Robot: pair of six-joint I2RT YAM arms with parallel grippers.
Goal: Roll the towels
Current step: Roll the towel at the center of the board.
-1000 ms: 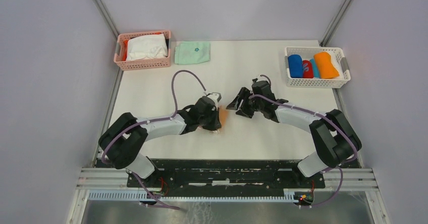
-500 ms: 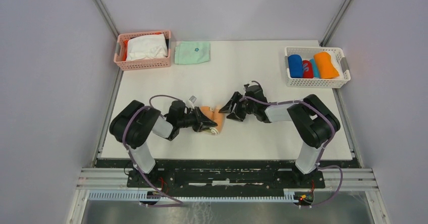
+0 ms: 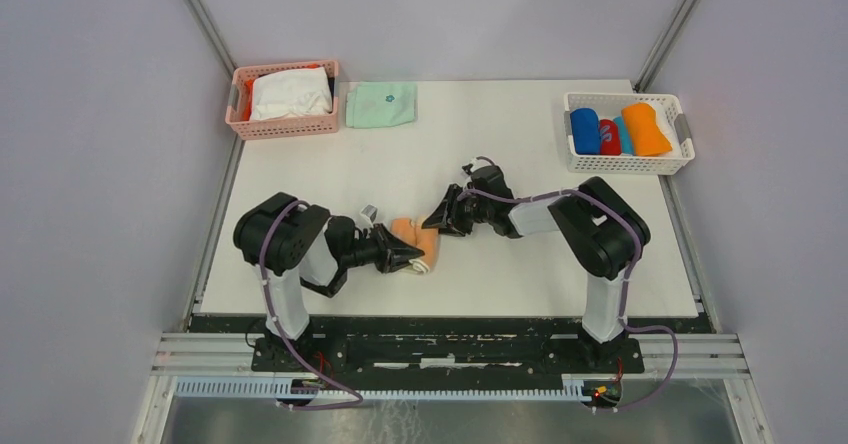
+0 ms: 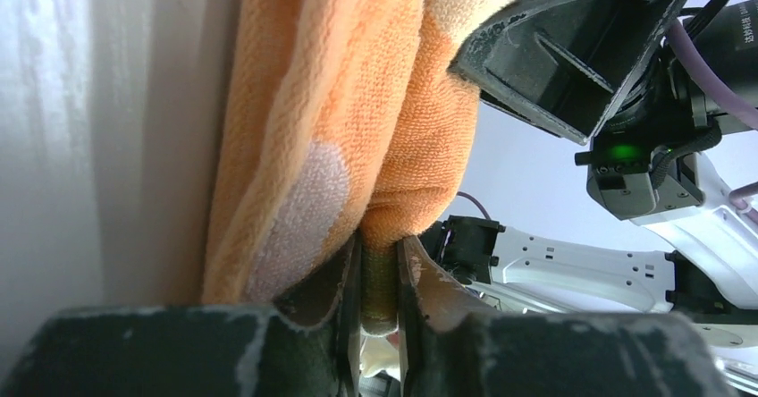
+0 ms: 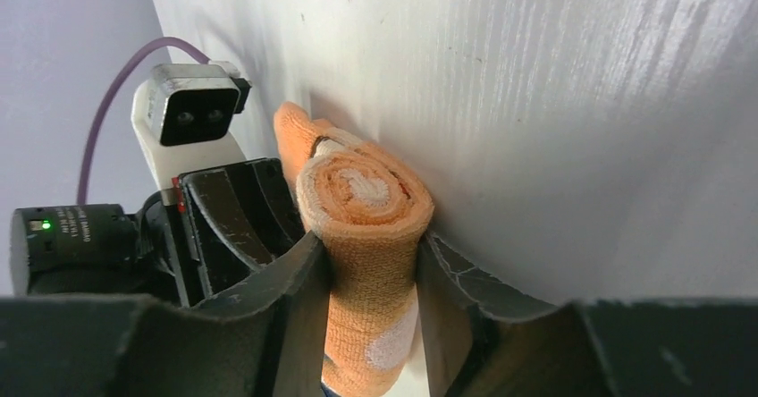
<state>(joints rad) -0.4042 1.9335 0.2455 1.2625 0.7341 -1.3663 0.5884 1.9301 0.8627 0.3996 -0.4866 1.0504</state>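
The peach towel (image 5: 371,227) is nubby terry cloth; my fingers (image 5: 295,325) are matt, scuffed dark plastic; the table (image 5: 581,102) at upper right is matt white, faintly streaked.

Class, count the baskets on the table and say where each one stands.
2. A pink basket stands at the far left corner of the table; a white basket stands at its far right corner. No other seems hidden.

Peach towel (image 3: 416,241) with the pale dots is only partly rolled, spiral end showing, lying near the front middle of the table (image 3: 500,144). Blue towel (image 3: 585,130) and orange towel (image 3: 647,129) are rolled, both in the white basket (image 3: 628,165) at the far right.
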